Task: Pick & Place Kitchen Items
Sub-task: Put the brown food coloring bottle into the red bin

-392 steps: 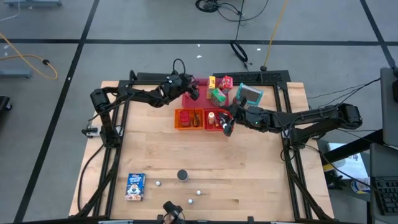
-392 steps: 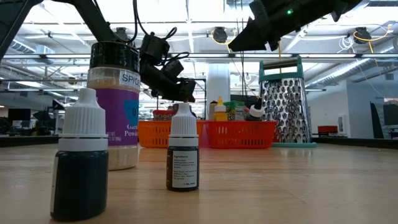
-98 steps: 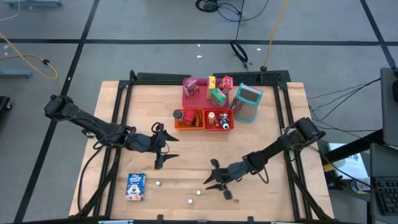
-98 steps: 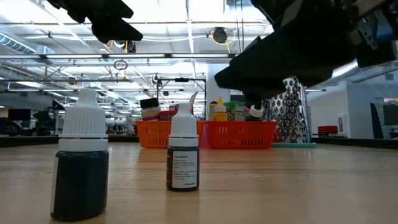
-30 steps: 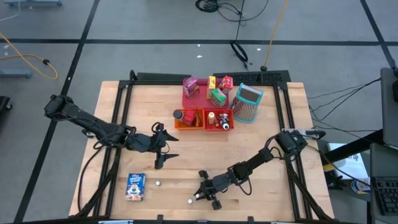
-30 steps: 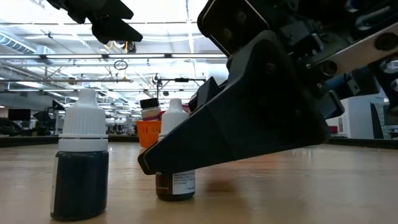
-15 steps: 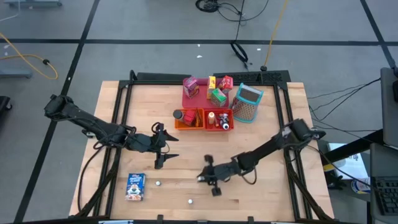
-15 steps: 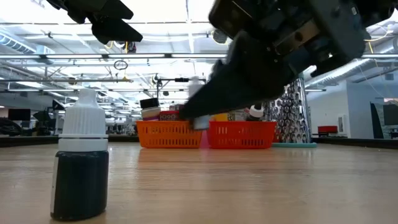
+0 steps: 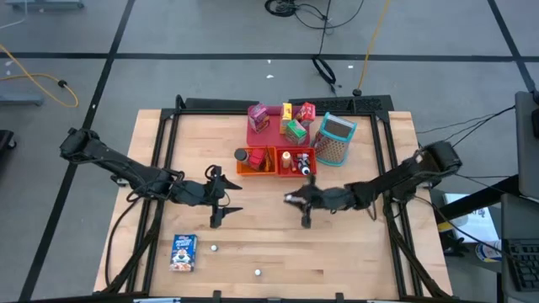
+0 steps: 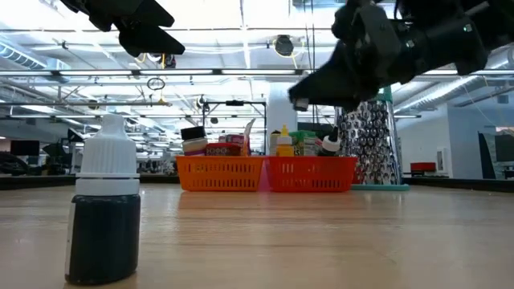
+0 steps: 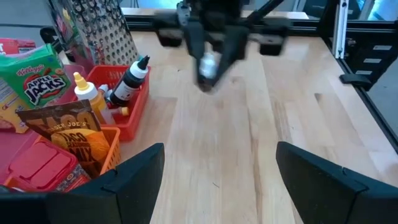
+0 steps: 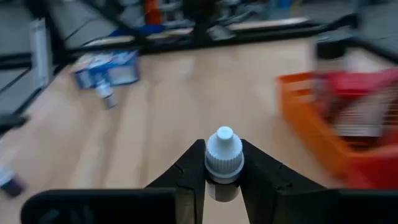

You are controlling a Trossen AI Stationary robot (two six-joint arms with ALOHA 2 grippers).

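High view, table: pale wood plank top (image 9: pixel 354 252), smooth, matte, black frame round it.
Step in hand (my read): R arm carries a dropper bottle toward the bins; drop it in upright, over the red bin, w/o clipping the wall or what stands inside.
How to do it well: keep bottle vertical, come in above the rim, lower till base is inside, then let go; bottle is small & slick, so no fast swing.
Right gripper (image 12: pixel 222 180): jaws pinching the small bottle (image 12: pixel 223 163) at the neck, white ribbed cap & cone tip sticking up; held in air mid-table, just short of the bins.
Left gripper (image 9: pixel 221 202): jaws spread wide, nothing btwn them, waits over left-centre of table.
Tray (image 9: pixel 255 133): flat pink-red, far side; carries boxes, cardboard, printed.
Grater (image 9: pixel 336 138): perforated metal, teal frame, tapered, beside tray.
Orange bin (image 9: pixel 255 171): plastic mesh, rectangular; packets in it.
Red bin (image 9: pixel 296 172): same mesh, touching orange one; holds bottles.
Blue box (image 9: pixel 183 251): glossy card, lying flat near front-left.
Front bottle (image 10: pixel 104 210): dark liquid, white ribbed cap, upright, close to low cam.
White caps (image 9: pixel 257 272): 2 tiny dots on front planks; prob. more dropper bottles.
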